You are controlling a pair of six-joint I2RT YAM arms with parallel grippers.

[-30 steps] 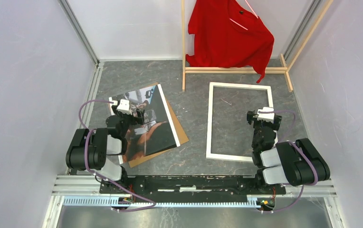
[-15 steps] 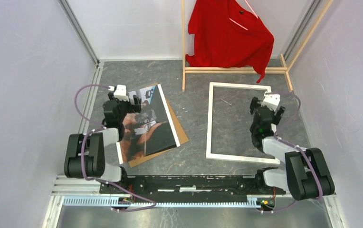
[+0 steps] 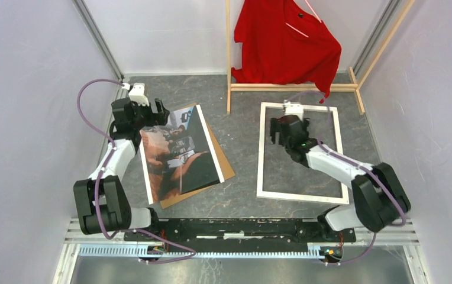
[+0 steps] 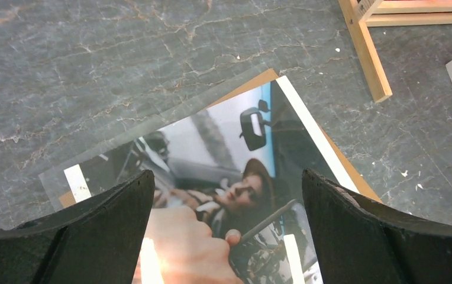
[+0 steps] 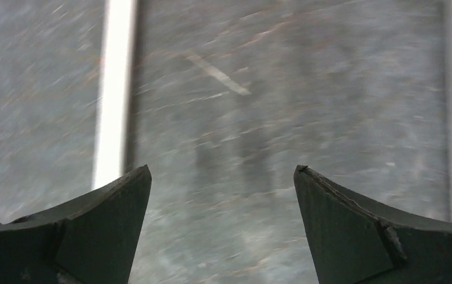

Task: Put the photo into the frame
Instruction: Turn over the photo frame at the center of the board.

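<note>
Nearest the arm bases, the photo [image 3: 179, 155] lies face up and skewed on the left half of the table [image 3: 244, 127]. It rests on a brown backing board [image 3: 226, 167] that shows along its right side. The frame [image 3: 261, 154] lies flat to the right, well apart from the photo, with bare table visible through its opening.

Further out, the left gripper [image 4: 226, 177] hangs spread wide over the photo's far edge, with nothing between its fingers. The right gripper [image 5: 222, 171] is also spread and empty, over the far part of the frame's opening. Its wrist view is blurred.

The step in hand looks like the right gripper reaching for the frame's left side. What seems to be a clear sheet [image 4: 152, 127] juts past the photo's far edge, so the fingers should find the print's own edge — not the sheet, not the board. It is best to come in low and close on a corner. The thin print should then be lifted slowly so it bends rather than creases. The right arm could steady the frame.

Farthest back stands a wooden clothes rack [image 3: 294, 87] with a red shirt [image 3: 286, 44] — clear of both arms.
</note>
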